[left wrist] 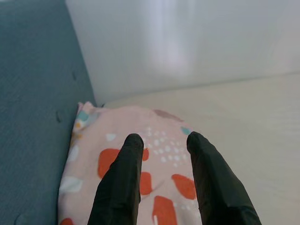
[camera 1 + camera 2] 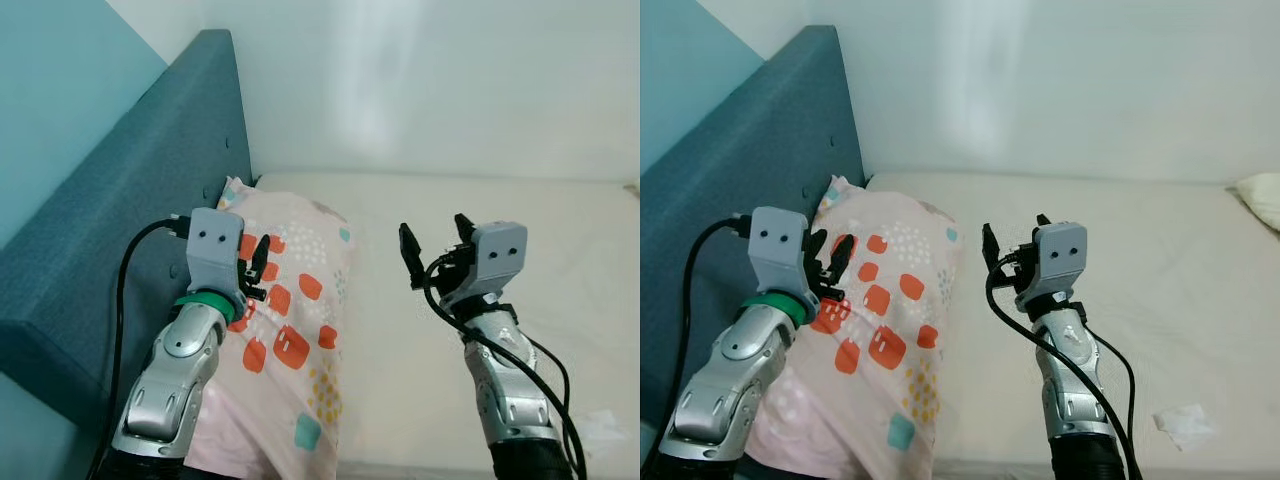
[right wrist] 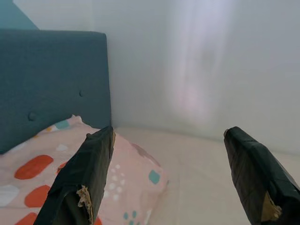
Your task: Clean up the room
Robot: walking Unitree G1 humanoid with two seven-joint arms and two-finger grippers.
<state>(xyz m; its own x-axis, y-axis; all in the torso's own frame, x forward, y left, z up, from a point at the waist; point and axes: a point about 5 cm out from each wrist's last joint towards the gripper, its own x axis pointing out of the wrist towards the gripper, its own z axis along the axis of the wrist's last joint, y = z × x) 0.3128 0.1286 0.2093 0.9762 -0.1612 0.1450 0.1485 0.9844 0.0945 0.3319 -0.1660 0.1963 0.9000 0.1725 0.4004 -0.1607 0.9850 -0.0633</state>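
The pillow [image 2: 290, 340] lay in the bed's [image 2: 480, 210] headboard [image 2: 120, 190] corner. The left gripper [image 2: 256, 268], slightly parted and empty, hovered over it. The right gripper [image 2: 436, 245] gaped wide, empty, above the mattress.

Pink pillow [image 2: 295, 330] with orange patches, lying flat against blue headboard [image 2: 130, 190]

No writing, label, brand or number can be read anywhere here. The pillow [image 2: 290, 330] on the bed [image 2: 480, 200] carries just a pattern of orange, teal and yellow patches and dots, not letters.
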